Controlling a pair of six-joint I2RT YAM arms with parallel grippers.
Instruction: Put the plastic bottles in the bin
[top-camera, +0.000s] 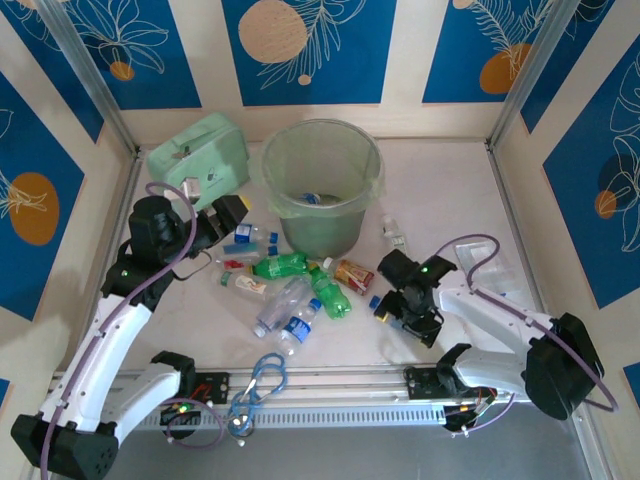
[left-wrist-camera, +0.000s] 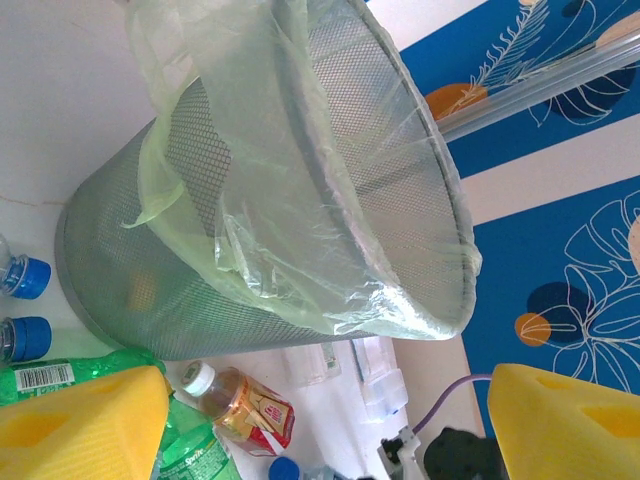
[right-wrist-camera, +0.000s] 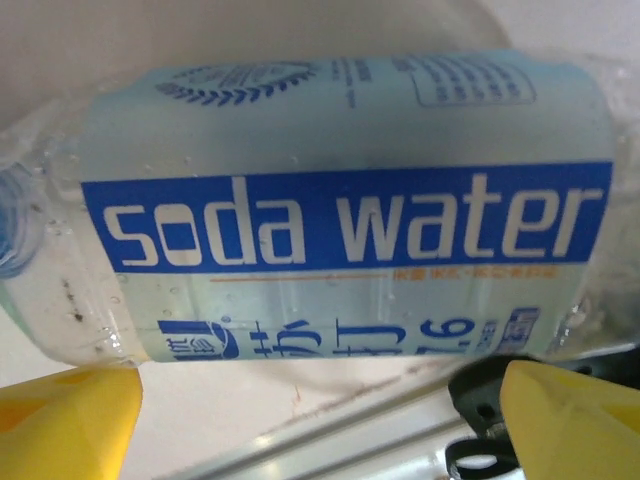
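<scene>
Left tool (left-wrist-camera: 335, 440), fingers apart and empty, faces the bin (left-wrist-camera: 250, 250) (mesh, bag-lined) on the counter (top-camera: 440, 200). Right tool (right-wrist-camera: 320, 420), fingers apart, sits just short of a soda-water bottle (right-wrist-camera: 340, 200). Other bottles (top-camera: 295, 290) lie before the bin.

Bottles (top-camera: 280, 266) strewn on sides nr upright green-lined mesh bin (top-camera: 325, 230).
</scene>
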